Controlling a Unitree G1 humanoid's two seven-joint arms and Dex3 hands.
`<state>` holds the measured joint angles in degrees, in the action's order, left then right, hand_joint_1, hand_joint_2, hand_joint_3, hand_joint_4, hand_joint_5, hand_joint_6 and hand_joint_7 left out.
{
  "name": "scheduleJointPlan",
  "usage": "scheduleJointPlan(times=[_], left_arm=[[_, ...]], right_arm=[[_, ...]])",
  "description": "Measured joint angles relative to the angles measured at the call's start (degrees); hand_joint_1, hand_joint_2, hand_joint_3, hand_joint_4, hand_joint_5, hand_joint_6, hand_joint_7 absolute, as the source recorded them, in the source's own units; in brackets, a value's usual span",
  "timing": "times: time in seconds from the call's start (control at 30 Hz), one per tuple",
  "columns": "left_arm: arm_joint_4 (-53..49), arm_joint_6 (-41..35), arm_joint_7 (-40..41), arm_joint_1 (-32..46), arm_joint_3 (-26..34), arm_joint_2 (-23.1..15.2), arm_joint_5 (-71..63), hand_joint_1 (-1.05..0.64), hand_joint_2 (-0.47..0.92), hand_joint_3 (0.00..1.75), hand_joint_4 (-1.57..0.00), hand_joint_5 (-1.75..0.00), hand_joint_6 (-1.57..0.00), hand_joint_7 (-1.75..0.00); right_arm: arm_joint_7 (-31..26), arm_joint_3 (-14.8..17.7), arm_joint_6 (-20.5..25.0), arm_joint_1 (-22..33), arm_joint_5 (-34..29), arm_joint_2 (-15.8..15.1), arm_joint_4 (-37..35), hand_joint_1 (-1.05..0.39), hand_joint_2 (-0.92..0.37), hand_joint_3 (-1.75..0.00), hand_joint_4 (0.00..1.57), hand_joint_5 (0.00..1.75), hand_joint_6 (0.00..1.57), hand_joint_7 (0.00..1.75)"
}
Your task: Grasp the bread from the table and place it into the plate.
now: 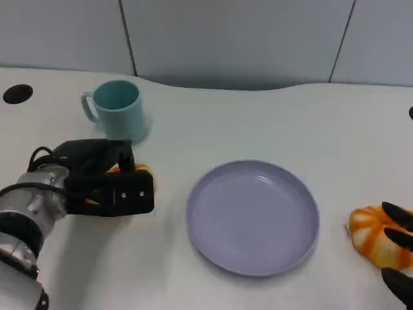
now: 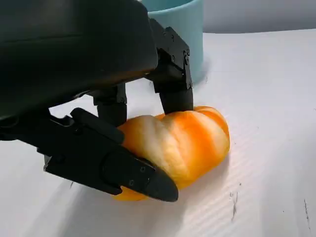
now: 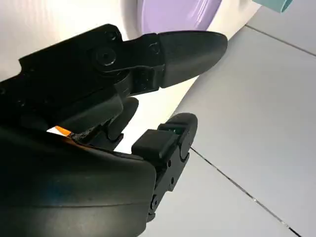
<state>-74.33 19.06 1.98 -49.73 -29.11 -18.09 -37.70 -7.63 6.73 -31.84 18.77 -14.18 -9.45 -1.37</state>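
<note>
An orange-and-white striped bread (image 2: 187, 143) lies on the white table, left of the plate. My left hand (image 1: 110, 184) covers most of it, so just an orange edge of that bread (image 1: 141, 170) peeks out. In the left wrist view, my left hand (image 2: 89, 74) grips the loaf, with fingers pressed on both sides. The round lilac plate (image 1: 251, 216) sits at the table's middle with nothing in it. A second striped bread (image 1: 371, 234) lies right of the plate. My right hand (image 1: 399, 248) lies on its far side with fingers spread, and the right hand (image 3: 113, 98) holds nothing.
A teal mug (image 1: 117, 108) stands just behind my left hand and looms close behind the loaf as the mug (image 2: 182, 29). A black round hole (image 1: 17, 93) marks the table's far left. Grey wall panels rise behind the table's curved back edge.
</note>
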Motion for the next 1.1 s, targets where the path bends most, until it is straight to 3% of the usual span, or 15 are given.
scheduleJointPlan(times=[0.83,0.93,1.1], left_arm=[[0.00,0.00,-0.01,0.00,0.00,0.00,0.00,-0.18,0.91,0.02,-0.54,-1.75,-0.40,-1.75],[4.72,8.67,-0.35,2.56,3.85,-1.60,5.11,-0.11,0.90,0.02,-0.75,-1.75,-0.52,-1.75],[17.40,27.93,-2.03,3.00,9.13,0.17,14.70,-0.10,0.90,0.01,-0.79,-1.75,-0.54,-1.75]], right_arm=[[0.00,0.00,0.00,0.00,0.00,0.01,0.02,-0.36,-0.92,-0.31,0.83,0.00,0.64,0.00],[-0.43,-0.09,0.05,0.15,-0.60,0.15,0.06,-0.35,-0.92,-0.32,0.82,0.00,0.63,0.00],[-0.66,-0.89,0.36,-1.27,-2.63,0.13,-0.10,-0.35,-0.92,-0.33,0.84,0.01,0.63,0.00]])
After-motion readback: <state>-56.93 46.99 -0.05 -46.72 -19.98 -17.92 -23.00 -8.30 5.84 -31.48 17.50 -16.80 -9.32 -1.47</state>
